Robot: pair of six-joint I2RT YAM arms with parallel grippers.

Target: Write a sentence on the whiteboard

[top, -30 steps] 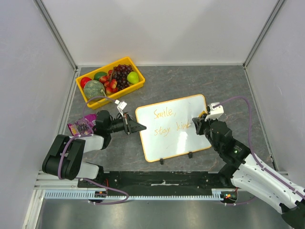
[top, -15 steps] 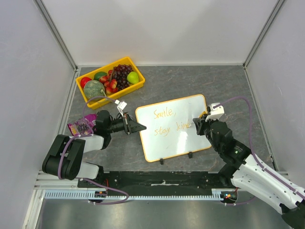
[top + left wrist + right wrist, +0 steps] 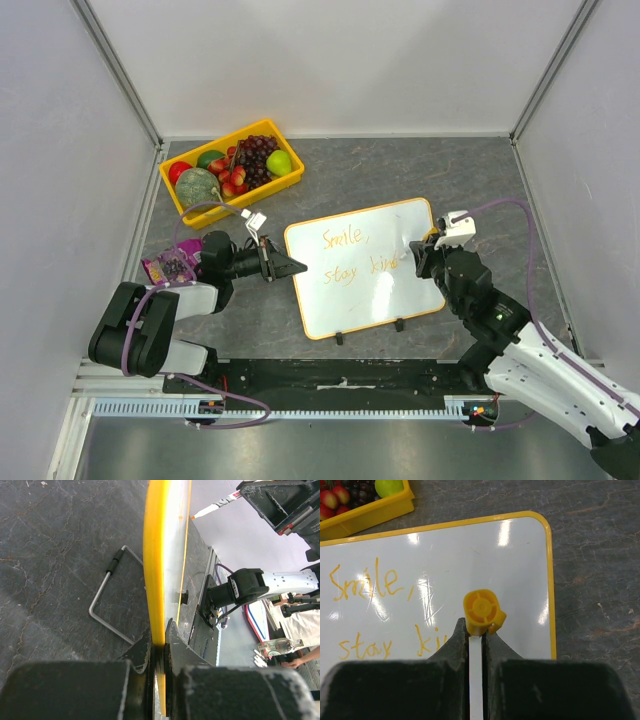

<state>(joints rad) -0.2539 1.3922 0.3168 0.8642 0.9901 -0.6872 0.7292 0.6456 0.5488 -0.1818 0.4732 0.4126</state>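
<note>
The whiteboard (image 3: 372,300) stands tilted on the grey table (image 3: 470,180), with a gripper at each side edge.
A yellow fruit crate (image 3: 262,194) sits beyond the whiteboard's far-left corner. The left gripper (image 3: 159,640) is clamped on the whiteboard's left rim. The right gripper (image 3: 476,630), over the whiteboard's right part, pinches an orange marker (image 3: 481,611). The sentence (image 3: 343,238) crosses the whiteboard in two orange lines, and the second line's end is hidden by the gripper.
</note>
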